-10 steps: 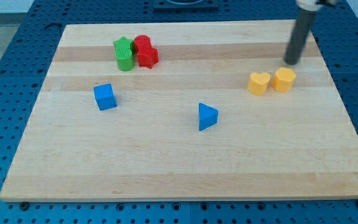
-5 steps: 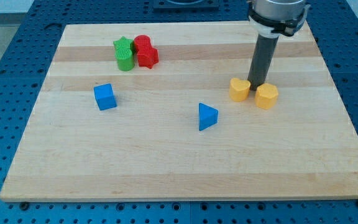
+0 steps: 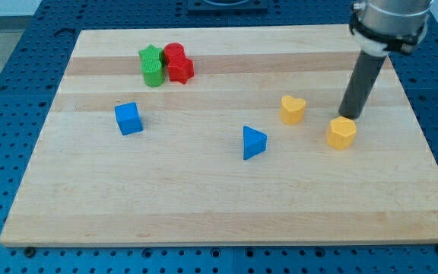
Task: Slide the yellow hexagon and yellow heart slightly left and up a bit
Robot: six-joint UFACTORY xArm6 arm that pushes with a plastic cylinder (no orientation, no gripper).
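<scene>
The yellow heart (image 3: 293,109) lies on the wooden board (image 3: 219,205) right of centre. The yellow hexagon (image 3: 341,132) lies to its right and a little lower, apart from it. My tip (image 3: 348,116) stands just above the hexagon's top edge, touching or nearly touching it, and to the right of the heart. The dark rod rises from there toward the view's top right.
A blue triangle (image 3: 253,142) lies left of and below the heart. A blue cube (image 3: 128,119) is at the left. A green block (image 3: 152,65) and a red block (image 3: 177,62) stand together at the top left.
My tip moved left between the two yellow blocks, then swung right. The heart shifted left and the hexagon moved down; the pair is now split apart.
</scene>
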